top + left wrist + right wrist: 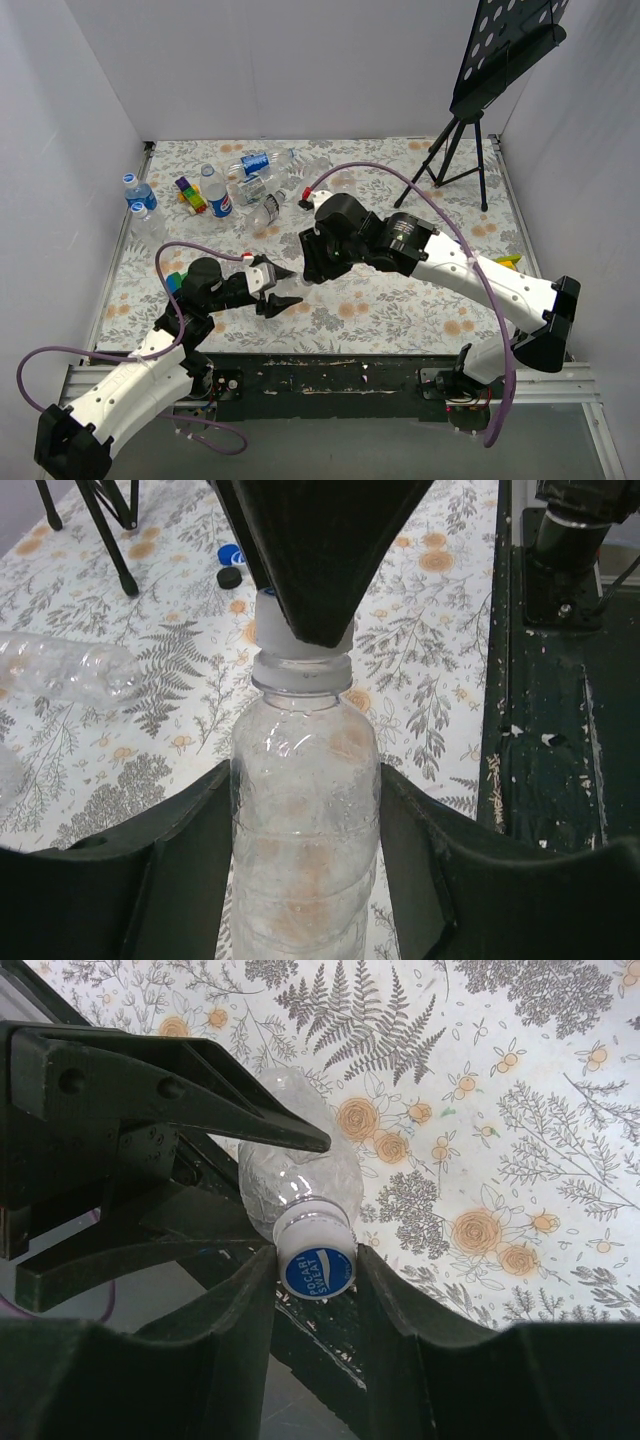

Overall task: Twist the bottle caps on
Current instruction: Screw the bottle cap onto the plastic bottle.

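the left gripper [305, 880] is clamping the bottle [300, 770] by its body, steadying it so it cannot spin. the right gripper [316, 1285] is pinching the blue cap [316, 1268] sitting on its neck, placed to twist it off. farther off, other bottles [215, 190] are standing and lying at the table's [400, 300] far left, likely next.

The left claw [305, 825] clamps a clear bottle [305, 745], the right claw [318, 595] over its top.
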Action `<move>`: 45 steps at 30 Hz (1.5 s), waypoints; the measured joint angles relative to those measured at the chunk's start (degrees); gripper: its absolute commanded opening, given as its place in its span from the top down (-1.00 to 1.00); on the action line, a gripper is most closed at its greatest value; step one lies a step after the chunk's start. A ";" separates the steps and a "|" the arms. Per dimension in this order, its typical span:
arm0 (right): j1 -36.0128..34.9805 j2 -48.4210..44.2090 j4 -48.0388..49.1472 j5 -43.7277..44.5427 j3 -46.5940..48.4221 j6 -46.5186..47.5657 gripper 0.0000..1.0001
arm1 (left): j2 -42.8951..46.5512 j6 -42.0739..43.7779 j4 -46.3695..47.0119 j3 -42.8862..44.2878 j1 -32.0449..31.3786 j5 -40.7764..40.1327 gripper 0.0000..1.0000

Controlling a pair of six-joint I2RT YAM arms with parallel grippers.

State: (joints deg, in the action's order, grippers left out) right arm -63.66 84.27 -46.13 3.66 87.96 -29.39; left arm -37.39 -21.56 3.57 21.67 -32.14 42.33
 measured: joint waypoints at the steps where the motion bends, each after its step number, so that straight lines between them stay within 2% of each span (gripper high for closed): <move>1: 0.00 -0.24 0.09 0.04 0.00 0.09 -0.06 | -0.02 -0.63 0.48 0.02 -0.04 -0.04 1.00; 5: 0.37 -0.37 0.15 -0.44 0.02 3.54 -0.44 | -1.84 -3.17 2.29 2.25 -0.66 0.11 1.00; 9: 0.68 -2.58 0.20 -1.22 0.02 11.87 -0.88 | -5.25 -5.33 3.02 4.92 -0.72 1.27 1.00; 11: 0.79 -5.38 0.61 -1.16 0.02 15.96 -0.92 | -6.32 -6.21 3.04 5.05 -0.70 2.25 1.00; 18: 2.14 -17.66 3.02 -6.47 0.04 31.15 -0.77 | -9.44 -9.18 3.45 5.07 -0.66 7.96 1.00; 22: 5.53 -19.12 3.21 -16.44 -0.74 39.89 -0.66 | -10.95 -11.63 5.97 5.07 -0.59 12.87 1.00; 25: 7.45 -20.00 3.78 -23.56 -5.20 46.84 -0.61 | -11.89 -13.22 7.80 5.07 -0.57 16.33 1.00; 29: 7.52 -21.11 3.93 -28.87 -10.54 53.66 -0.43 | -12.28 -14.82 10.10 5.07 -0.55 19.58 1.00; 36: 7.56 -21.94 4.98 -35.26 -13.16 60.19 -0.17 | -12.55 -15.82 12.11 5.07 -0.55 22.08 1.00; 45: 7.56 -20.63 7.23 -37.05 -13.62 62.86 -0.05 | -12.76 -15.89 12.17 5.07 -0.55 22.67 1.00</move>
State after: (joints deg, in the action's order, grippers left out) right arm -56.10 63.64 -38.89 -33.39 74.35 33.47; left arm -50.15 -37.45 15.75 26.74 -32.69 64.99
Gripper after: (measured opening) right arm 0.534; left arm 0.520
